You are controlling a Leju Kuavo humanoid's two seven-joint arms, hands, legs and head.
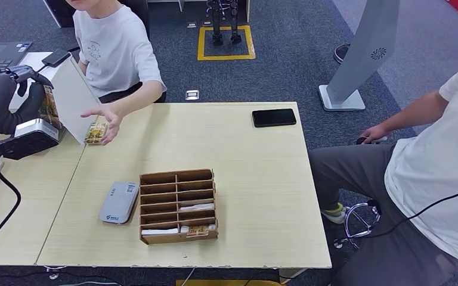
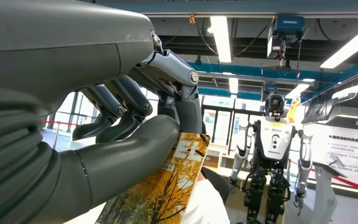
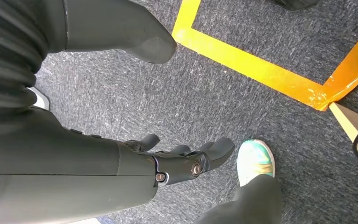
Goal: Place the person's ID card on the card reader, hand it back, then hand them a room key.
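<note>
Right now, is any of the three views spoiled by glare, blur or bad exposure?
Head view: even light, sharp across the table, soft shadows. Left wrist view: ceiling lights blow out to white, but the left hand and the card it holds read clearly. Right wrist view: sharp on the right hand and carpet, no glare.

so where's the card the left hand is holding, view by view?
Head view: card at far left, raised beside the left hand.
Left wrist view: card low in the middle, pinched under the thumb.
Right wrist view: not in it.
Shared landmark: the left hand itself.
</note>
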